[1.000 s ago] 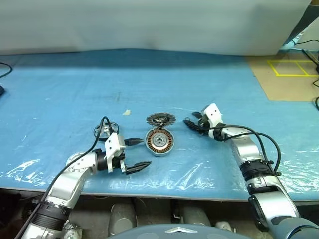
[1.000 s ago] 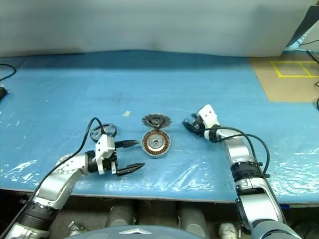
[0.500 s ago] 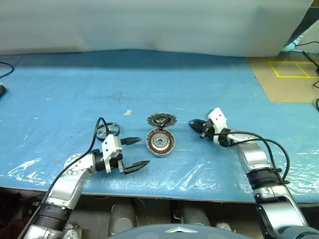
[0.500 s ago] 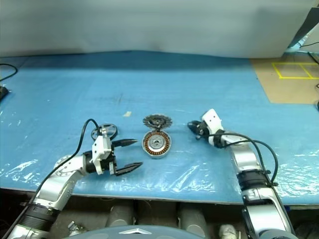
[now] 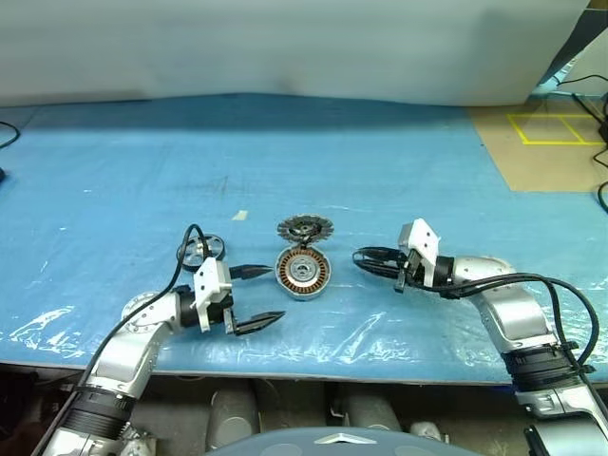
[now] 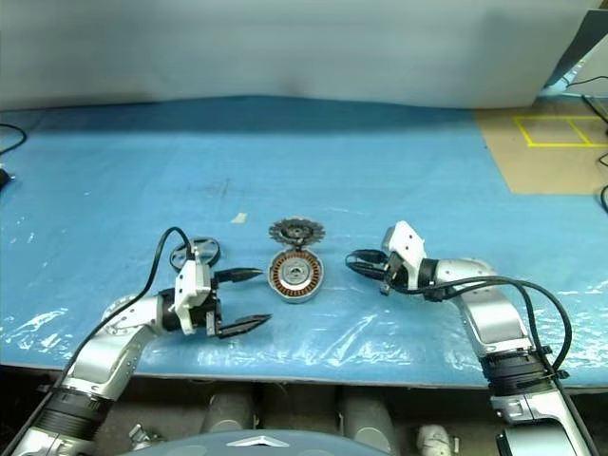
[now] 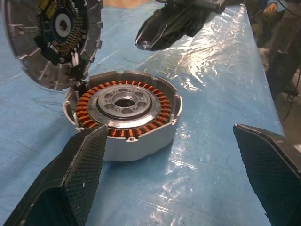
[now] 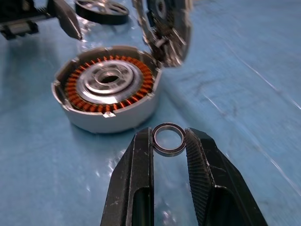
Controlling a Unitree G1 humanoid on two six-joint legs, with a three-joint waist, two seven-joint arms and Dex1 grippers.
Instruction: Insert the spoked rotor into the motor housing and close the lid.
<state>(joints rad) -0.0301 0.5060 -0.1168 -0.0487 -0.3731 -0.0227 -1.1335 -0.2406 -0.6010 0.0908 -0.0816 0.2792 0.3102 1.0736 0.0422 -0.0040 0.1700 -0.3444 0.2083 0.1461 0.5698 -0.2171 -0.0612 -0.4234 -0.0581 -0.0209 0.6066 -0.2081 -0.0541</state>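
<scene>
The motor housing (image 5: 303,273), a silver cup with copper windings, lies open at the table's middle. The grey finned lid (image 5: 306,229) stands tilted at its far edge. The spoked rotor (image 5: 202,249) lies flat to the housing's left, behind my left gripper (image 5: 258,296). That gripper is open and empty, pointing at the housing (image 7: 124,110). My right gripper (image 5: 361,255) hovers just right of the housing, pointing left. In the right wrist view its fingers (image 8: 141,155) are shut on a small metal ring (image 8: 162,150) in front of the housing (image 8: 107,92).
A blue plastic sheet (image 5: 142,161) covers the table. A small scrap of tape (image 5: 239,215) lies behind the parts. The table's front edge (image 5: 313,359) runs close below both arms. A brown board with yellow tape lines (image 5: 556,128) lies at the far right.
My right gripper has drawn back toward me and turned to point left at the housing, its fingers closing in on the ring. The left arm stayed put.
</scene>
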